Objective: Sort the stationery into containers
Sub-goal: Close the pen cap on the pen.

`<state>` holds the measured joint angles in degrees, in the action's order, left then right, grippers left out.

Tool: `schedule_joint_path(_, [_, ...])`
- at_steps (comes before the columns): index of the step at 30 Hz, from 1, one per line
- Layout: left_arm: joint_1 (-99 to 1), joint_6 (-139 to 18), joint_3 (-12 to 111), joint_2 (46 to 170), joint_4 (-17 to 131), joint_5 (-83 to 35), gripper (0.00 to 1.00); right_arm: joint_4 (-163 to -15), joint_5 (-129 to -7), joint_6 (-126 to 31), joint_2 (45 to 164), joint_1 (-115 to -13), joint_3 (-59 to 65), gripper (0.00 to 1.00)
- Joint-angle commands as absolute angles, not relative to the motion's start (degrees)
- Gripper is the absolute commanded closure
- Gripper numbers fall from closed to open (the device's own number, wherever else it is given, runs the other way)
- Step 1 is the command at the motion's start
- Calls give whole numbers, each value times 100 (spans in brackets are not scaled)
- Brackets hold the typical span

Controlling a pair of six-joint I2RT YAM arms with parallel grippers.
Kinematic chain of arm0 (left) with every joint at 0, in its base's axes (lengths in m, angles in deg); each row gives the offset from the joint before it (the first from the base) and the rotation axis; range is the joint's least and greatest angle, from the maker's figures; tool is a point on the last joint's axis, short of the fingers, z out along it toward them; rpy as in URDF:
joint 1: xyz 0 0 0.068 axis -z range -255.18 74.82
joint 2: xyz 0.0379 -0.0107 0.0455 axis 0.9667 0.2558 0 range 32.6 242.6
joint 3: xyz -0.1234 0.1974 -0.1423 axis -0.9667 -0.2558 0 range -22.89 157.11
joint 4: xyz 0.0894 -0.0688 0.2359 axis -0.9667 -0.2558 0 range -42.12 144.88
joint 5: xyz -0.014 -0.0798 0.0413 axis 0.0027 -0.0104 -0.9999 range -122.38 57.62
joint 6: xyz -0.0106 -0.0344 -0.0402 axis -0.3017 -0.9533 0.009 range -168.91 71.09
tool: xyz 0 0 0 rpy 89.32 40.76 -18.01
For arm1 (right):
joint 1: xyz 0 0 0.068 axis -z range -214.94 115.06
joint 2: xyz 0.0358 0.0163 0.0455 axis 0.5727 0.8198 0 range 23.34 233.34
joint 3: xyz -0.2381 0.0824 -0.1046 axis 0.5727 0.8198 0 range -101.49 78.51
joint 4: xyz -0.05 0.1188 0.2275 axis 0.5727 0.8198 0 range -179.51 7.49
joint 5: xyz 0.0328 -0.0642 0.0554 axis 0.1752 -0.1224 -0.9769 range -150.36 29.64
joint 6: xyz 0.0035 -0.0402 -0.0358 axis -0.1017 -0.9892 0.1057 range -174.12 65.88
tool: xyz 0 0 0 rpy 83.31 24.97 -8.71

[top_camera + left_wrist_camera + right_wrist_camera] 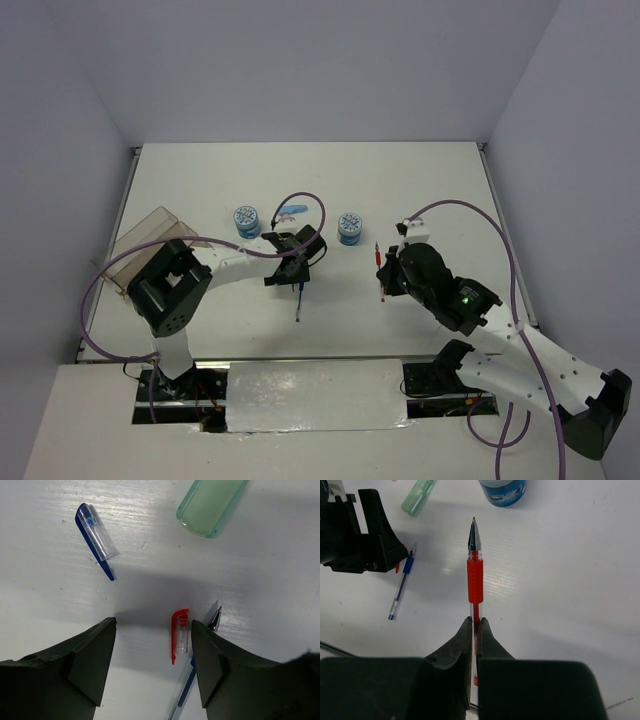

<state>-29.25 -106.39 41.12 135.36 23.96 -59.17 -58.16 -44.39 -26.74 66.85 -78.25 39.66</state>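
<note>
My left gripper (153,625) stands open low over the table, its jaws on either side of a red pen cap (180,636) that lies close to the right finger (210,655). A blue pen (190,682) runs under that finger. A blue pen cap (95,534) and a green capsule (211,504) lie beyond. My right gripper (475,622) is shut on an uncapped red pen (475,575), tip pointing away, above the table. Two blue-white jars (246,220) (350,228) stand mid-table. The clear tray (140,250) sits at the left edge.
A pink and blue piece (288,212) lies between the two jars. In the right wrist view the left gripper (360,540) shows at the upper left, with the blue pen (401,587) beside it. Side walls close in the table.
</note>
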Motion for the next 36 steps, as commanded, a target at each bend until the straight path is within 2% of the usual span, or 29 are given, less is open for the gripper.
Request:
schedule_joint_path(1, [-2886, -10797, 4224, 13658, 2297, -5989, 29, -5902, -4384, -2740, 6562, -7844, 4001, 100])
schedule_joint_path(12, [-2746, -10885, 4092, 13842, 2394, -5857, 43, -5866, -4436, -2766, 6518, -7844, 3957, 100])
schedule_joint_path(15, [-2728, -10885, 4075, 13913, 2438, -5787, 58, -5884, -4498, -2784, 6527, -7853, 3984, 100])
schedule_joint_path(16, [-2728, -10894, 4075, 13921, 2464, -5761, 73, -5927, -4542, -2784, 6527, -7844, 4018, 100])
schedule_joint_path(17, [-2719, -10894, 4083, 13965, 2456, -5761, 83, -5937, -4568, -2784, 6535, -7844, 4028, 100])
schedule_joint_path(18, [-2719, -10894, 4101, 13983, 2456, -5752, 100, -5971, -4612, -2793, 6536, -7853, 4045, 100])
schedule_joint_path(28, [-2711, -10868, 3900, 13887, 2534, -5778, 100, -6340, -4989, -2828, 6465, -7844, 4255, 100])
schedule_joint_path(36, [-2693, -10560, 2925, 12341, 4097, -5260, 100, -7745, -6175, -2329, 6570, -7853, 5064, 100])
